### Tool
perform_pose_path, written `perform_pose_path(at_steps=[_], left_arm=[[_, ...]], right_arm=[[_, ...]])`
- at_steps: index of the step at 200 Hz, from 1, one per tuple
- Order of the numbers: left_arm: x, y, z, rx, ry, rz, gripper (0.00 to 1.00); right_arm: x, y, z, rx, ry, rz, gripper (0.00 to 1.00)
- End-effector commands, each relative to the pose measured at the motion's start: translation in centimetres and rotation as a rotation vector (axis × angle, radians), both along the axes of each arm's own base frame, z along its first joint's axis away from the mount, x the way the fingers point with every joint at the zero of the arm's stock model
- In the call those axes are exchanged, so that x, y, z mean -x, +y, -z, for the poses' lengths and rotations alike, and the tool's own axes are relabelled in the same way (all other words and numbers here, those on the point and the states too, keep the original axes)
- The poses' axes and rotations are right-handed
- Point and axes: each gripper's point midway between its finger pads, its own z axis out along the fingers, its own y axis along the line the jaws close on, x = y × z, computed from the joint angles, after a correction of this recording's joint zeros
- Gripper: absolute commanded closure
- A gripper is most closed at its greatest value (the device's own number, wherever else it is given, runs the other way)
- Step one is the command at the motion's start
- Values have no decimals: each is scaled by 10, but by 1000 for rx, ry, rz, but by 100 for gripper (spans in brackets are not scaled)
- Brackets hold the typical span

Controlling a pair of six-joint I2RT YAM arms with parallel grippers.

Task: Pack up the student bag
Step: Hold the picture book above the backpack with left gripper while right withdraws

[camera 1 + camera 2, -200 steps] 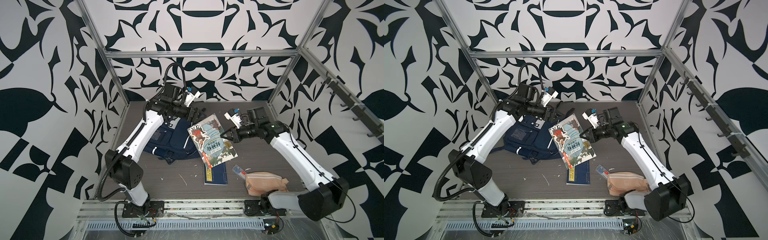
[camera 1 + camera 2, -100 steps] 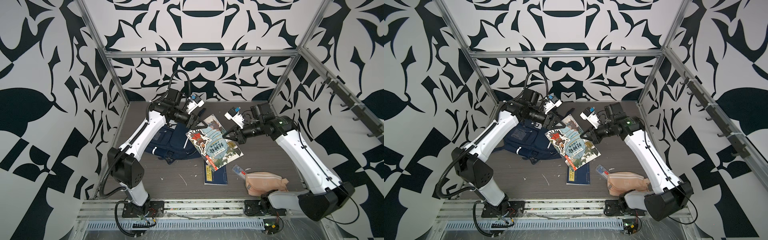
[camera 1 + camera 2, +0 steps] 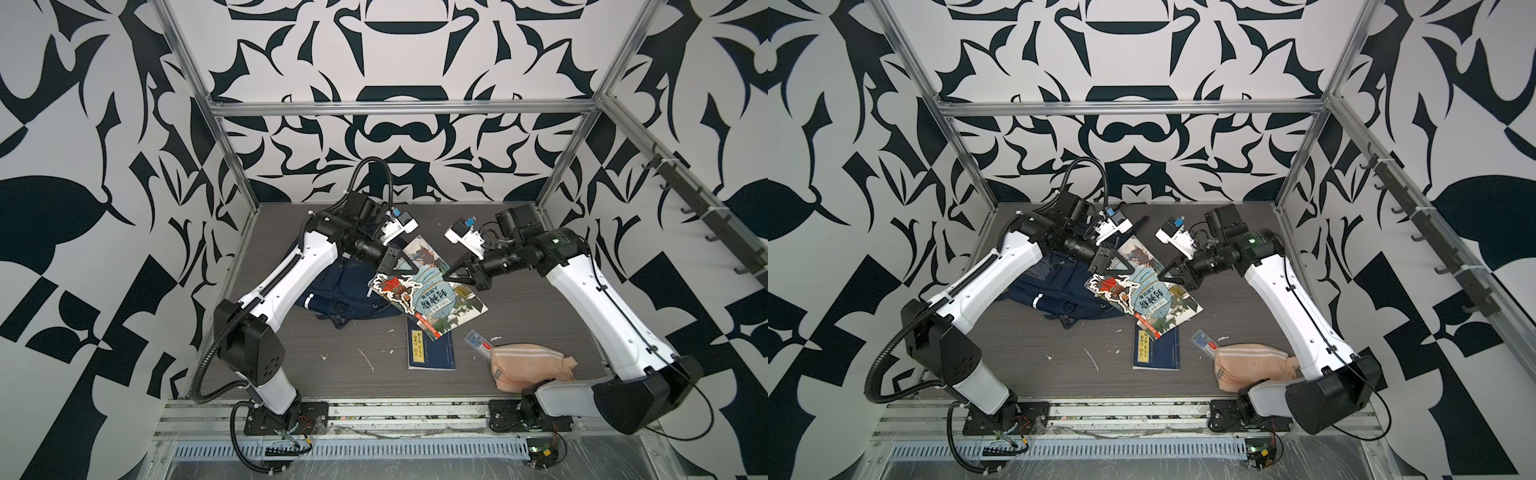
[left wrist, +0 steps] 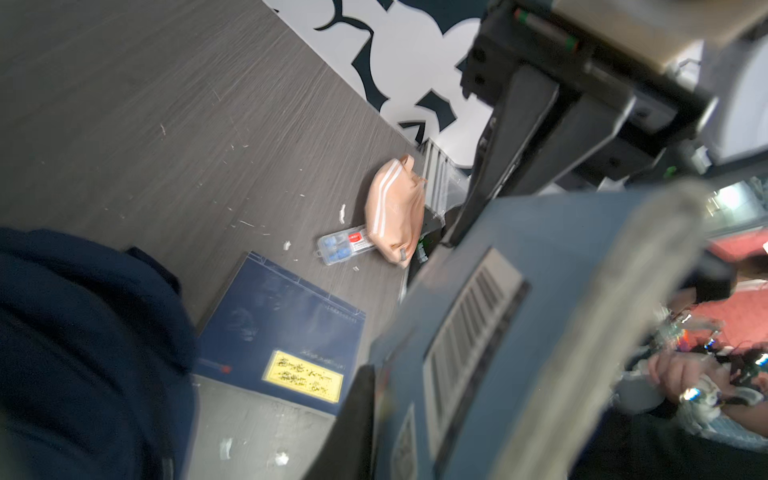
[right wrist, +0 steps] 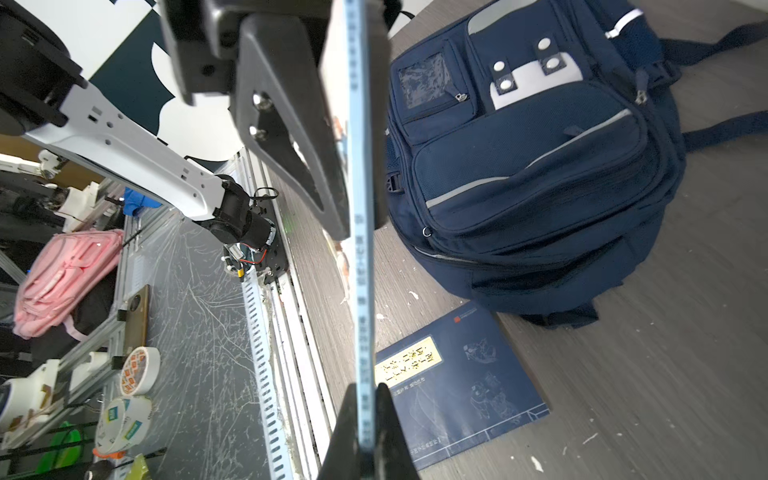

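Observation:
The student bag, navy with white stripes, lies flat on the table at the left, under my left arm. An illustrated book hangs in the air just right of the bag, held from both sides. My left gripper is shut on its left edge. My right gripper is shut on its far right edge. The right wrist view shows the book edge-on, with my left gripper's fingers pressed on both faces.
A dark blue book with a yellow label lies flat below the held book. A clear plastic case and a peach-pink striped pouch lie at the front right. Paper scraps dot the table.
My left gripper came off the bag, swung right to the book's left edge and closed on it. The right gripper lifted and turned the book, keeping its grip.

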Motion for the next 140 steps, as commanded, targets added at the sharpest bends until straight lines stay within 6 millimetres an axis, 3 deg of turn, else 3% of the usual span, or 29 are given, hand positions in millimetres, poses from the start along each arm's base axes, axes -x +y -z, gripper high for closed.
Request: perform_pose_path(at_steps=[1,15,57,68,86,95,113,124,140], left_arm=[[18,6,-11,20,40,13,92],[19,7,-12,21,40,11,100],[27,9,-18,49,81,-4,100],[24,8,-18,60,76,-29,100],[11,7,-13,37,73,-98,100],[2,6,-9,24,90,-132,100],[-12,6,-5,29,134,-169,100],[-18,6,-7,46,143,-181,100],[-21,7,-17,99,137,-179,100]], right_arm=[[-7,7,-36,-72,-142,-26,100],[-10,8,-38,-80,-149,-20,100],[-22,0,-38,-43,-207,74,100],[-27,-5,-43,-31,-238,123,94],[-35,-12,-49,-35,-278,204,79],[-39,-15,-48,-43,-288,247,57],[-49,-30,-45,-76,-283,361,29],[-58,-45,-42,-88,-264,451,18],[-66,-69,-38,-99,-234,605,13]])
